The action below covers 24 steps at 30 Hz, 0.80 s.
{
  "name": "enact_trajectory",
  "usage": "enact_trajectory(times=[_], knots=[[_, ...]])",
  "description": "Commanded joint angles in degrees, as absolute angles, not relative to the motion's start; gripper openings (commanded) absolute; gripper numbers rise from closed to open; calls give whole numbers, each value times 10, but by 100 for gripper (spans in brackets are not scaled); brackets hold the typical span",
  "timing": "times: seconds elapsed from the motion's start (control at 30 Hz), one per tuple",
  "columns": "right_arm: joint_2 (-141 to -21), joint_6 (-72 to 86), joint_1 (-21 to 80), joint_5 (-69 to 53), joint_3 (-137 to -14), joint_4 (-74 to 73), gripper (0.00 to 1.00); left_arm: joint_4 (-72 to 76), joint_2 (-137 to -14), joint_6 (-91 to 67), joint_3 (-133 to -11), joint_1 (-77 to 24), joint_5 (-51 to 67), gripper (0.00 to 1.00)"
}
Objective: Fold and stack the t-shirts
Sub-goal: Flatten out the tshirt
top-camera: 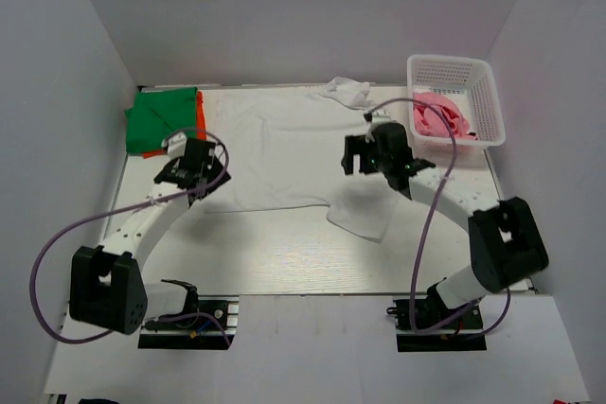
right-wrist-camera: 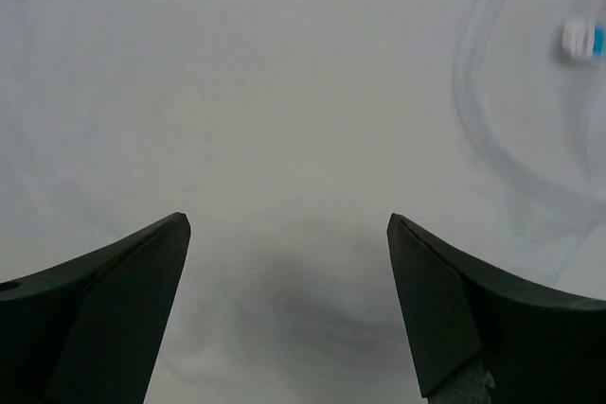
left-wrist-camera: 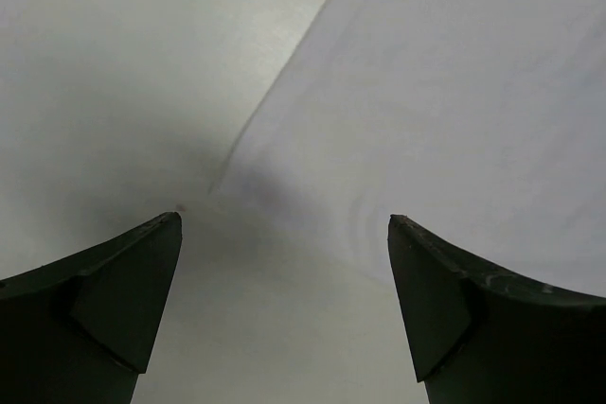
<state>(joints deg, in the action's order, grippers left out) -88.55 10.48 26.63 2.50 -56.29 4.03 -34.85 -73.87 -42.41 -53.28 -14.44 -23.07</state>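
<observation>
**White tee laid out, both grippers open above it**

- Off to the left of the left gripper [top-camera: 192, 169]: a folded green t-shirt [top-camera: 161, 122], with an orange t-shirt [top-camera: 202, 113] showing only as a strip along its right side.
- The left gripper has its jaws spread and holds nothing. It sits over the left edge of the white t-shirt [top-camera: 284, 153]. In the wrist view, the left gripper [left-wrist-camera: 284, 224] has that edge running diagonally between its fingers, with bare table [left-wrist-camera: 104, 73] on the left. Contact: cannot tell.
- Left arm: elbow bent, forearm reaching forward and inward, wrist pointing down.
- The white tee lies spread between the two grippers, with one corner trailing towards the arm bases.
- The right gripper [top-camera: 367, 153] is also spread and empty, above the tee's right part. In its wrist view, the right gripper [right-wrist-camera: 284, 224] sees plain cloth below and a neck label [right-wrist-camera: 582, 40] ahead to its right.
- Right arm: sweeps leftward from its base, wrist down.
- To the right of that gripper: a white lattice basket [top-camera: 492, 92] holding the pink t-shirt [top-camera: 440, 115].
- Handling, my guess: thin, light and limp, so it will sag and crease when lifted. Pinch at an edge or seam, catching both layers.
</observation>
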Motion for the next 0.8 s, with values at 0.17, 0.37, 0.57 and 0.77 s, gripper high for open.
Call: enact_trajectory(times=[0.17,0.37,0.57,0.77], knots=[[-687,219,264,92,-404,52,90,-331,-697,-511,-422,-130,-258,100],[-605,223,261,115,-349,19,90,-297,-759,-531,-396,-102,-251,100],[-584,229,262,135,-324,1,90,-278,-813,-531,-401,-91,-221,80],[-579,238,263,139,-318,-64,90,-243,-818,-531,-381,-91,-204,53]])
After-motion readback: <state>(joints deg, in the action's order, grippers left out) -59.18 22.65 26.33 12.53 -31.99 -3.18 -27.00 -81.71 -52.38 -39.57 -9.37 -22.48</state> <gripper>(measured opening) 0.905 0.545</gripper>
